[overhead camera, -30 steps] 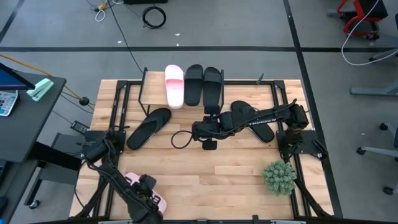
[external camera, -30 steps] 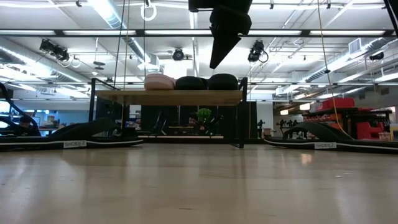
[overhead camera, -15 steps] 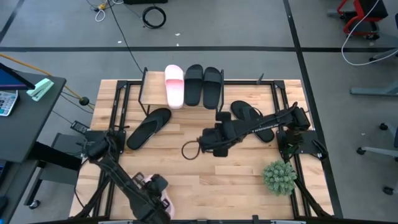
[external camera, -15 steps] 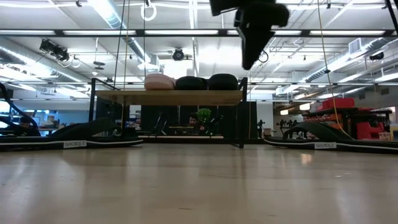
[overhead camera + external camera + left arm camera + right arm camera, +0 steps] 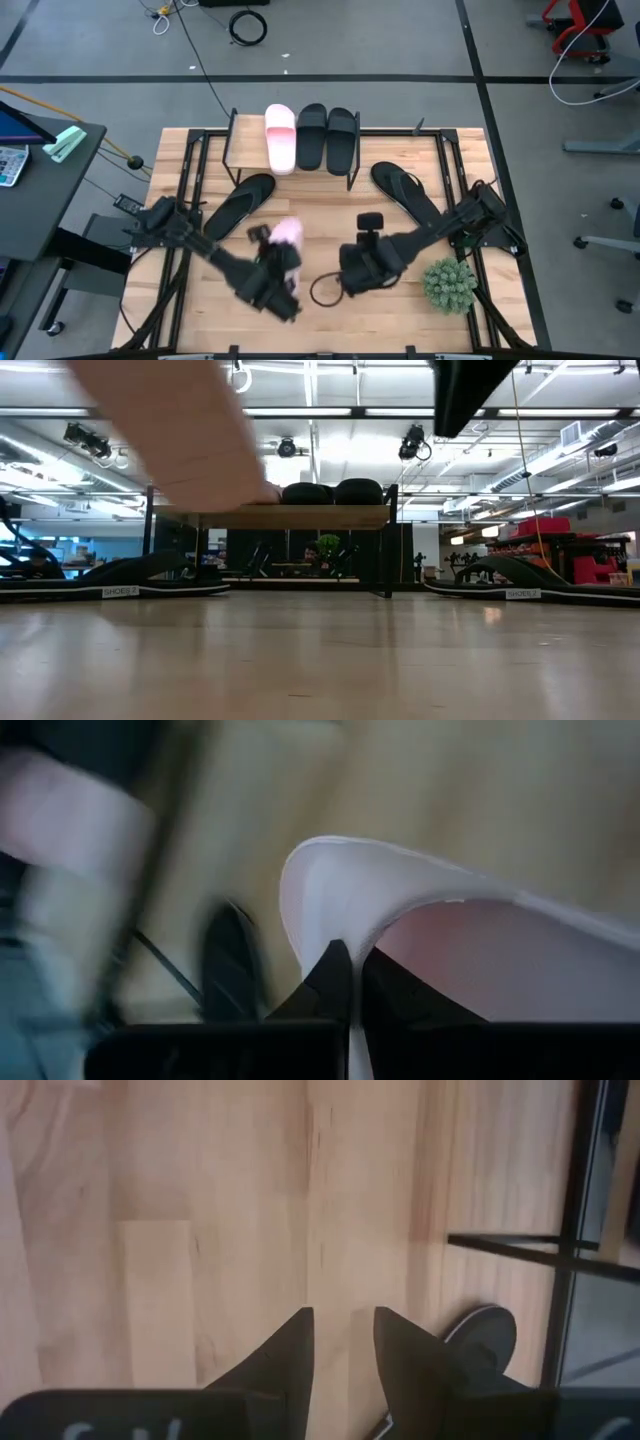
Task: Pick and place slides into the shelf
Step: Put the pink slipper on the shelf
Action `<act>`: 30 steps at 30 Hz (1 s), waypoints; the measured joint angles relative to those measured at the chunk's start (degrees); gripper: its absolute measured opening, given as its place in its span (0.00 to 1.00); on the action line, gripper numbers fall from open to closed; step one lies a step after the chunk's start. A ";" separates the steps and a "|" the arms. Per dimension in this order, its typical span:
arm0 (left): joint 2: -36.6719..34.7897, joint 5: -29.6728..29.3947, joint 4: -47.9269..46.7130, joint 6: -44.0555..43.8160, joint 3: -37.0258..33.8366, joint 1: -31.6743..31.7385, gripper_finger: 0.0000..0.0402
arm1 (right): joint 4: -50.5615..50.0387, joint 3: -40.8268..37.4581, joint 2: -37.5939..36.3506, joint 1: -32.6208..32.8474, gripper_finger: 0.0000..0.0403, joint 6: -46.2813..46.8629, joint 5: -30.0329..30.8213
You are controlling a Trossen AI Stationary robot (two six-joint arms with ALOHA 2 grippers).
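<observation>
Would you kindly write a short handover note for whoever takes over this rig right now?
Left claw: shut on the second pink slide, carried over mid-table.
Right claw: slightly open, empty, over the table's middle.
Done: one pink slide and two black slides sit on the shelf.
Left: shelve the carried pink slide.

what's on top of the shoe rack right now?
Low black-framed wooden rack: one pale pink foam slide, two black broad-strap slides, side by side on top. Lower tier is covered from above.
</observation>
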 joint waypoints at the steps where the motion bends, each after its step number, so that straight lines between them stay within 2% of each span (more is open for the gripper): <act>1: -0.95 -3.79 -0.05 1.18 -0.01 1.67 0.03 | -0.75 0.00 -0.01 0.78 0.28 1.16 0.25; 4: -4.56 -10.16 -0.01 5.31 -0.01 7.78 0.03 | -4.20 0.00 -0.02 2.92 0.28 6.69 1.92; 8: -10.97 -10.39 -0.07 12.72 -0.04 16.87 0.03 | -8.01 -0.02 -0.14 5.01 0.28 16.11 3.30; 13: -19.04 -11.22 0.06 27.36 -0.04 27.94 0.03 | -7.91 -0.11 -1.18 7.95 0.28 20.67 3.73; 18: -23.22 -12.95 2.00 44.72 -1.01 37.26 0.03 | -7.86 -0.13 -1.27 10.14 0.28 24.24 6.23; 22: -23.83 -12.61 7.07 52.28 -5.18 42.46 0.03 | -7.86 -0.15 -1.27 11.12 0.28 26.60 7.13; 26: -24.32 -12.22 14.95 61.22 -12.80 47.10 0.03 | -7.88 -0.15 -1.27 11.63 0.28 27.65 8.47; 30: -24.32 -13.08 18.26 63.58 -18.57 52.54 0.03 | -7.88 -0.19 -1.27 11.73 0.28 28.66 8.53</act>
